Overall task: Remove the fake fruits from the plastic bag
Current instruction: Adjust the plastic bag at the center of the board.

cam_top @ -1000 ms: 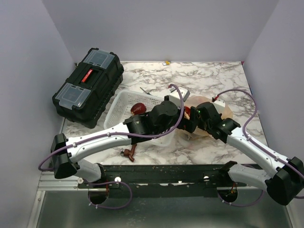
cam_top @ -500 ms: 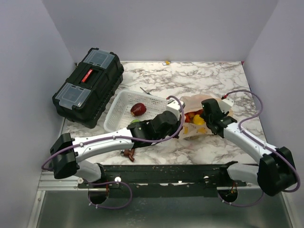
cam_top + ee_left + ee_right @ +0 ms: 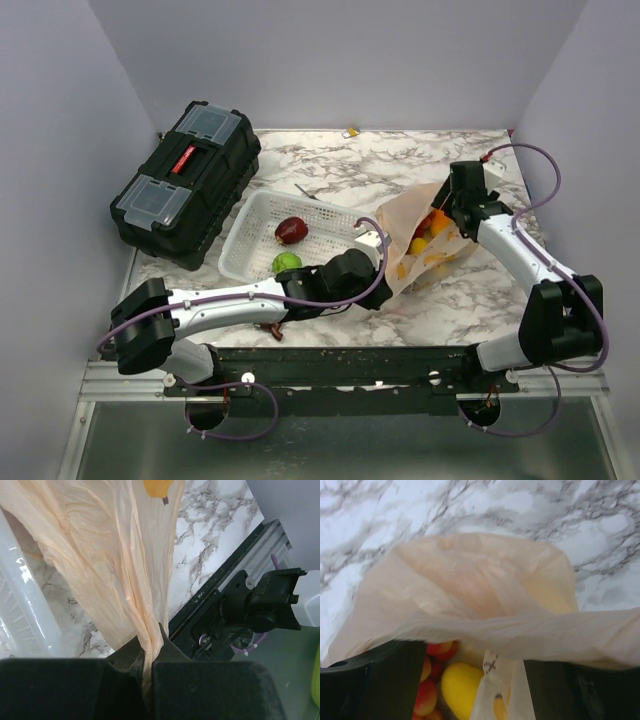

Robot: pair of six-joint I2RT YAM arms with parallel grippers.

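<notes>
1. A black plastic toolbox (image 3: 190,180) sits far left. Beside it, a white perforated plastic basket (image 3: 248,258) holds 1 dark red fruit (image 3: 291,230) and 1 green fruit (image 3: 287,263).
2. The left arm lies low, stretched rightward along the basket's near side. The left gripper (image 3: 148,652) has its jaws pressed together, pinching a twisted fold of the thin peach-orange plastic bag (image 3: 100,555).
3. The bag lies on the marble table (image 3: 400,160) right of the basket, with yellow, orange and red fake fruits (image 3: 460,685) inside.
4. The right arm bends at the elbow, reaching the bag's far edge. The right gripper (image 3: 480,670) has its jaws spread, with the bag's rim draped across them.
</notes>
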